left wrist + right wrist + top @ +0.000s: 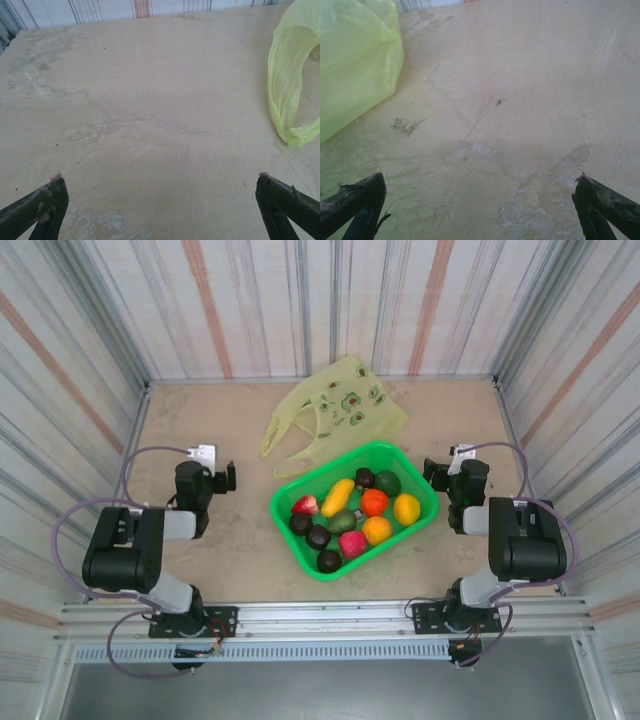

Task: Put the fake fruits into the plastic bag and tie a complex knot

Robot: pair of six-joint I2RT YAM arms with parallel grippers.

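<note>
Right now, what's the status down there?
Left gripper open, right gripper open. Fake fruits in green basket, plastic bag lying behind it. Nothing in the way.

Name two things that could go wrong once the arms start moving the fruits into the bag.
1. The plastic bag lies limp and crumpled behind the green basket, mouth not held open; a fruit released over it would likely roll off across the table.
2. The fake fruits sit packed together in the basket; the open left gripper or right gripper may nudge neighbours, and a round glossy one could slip.
</note>
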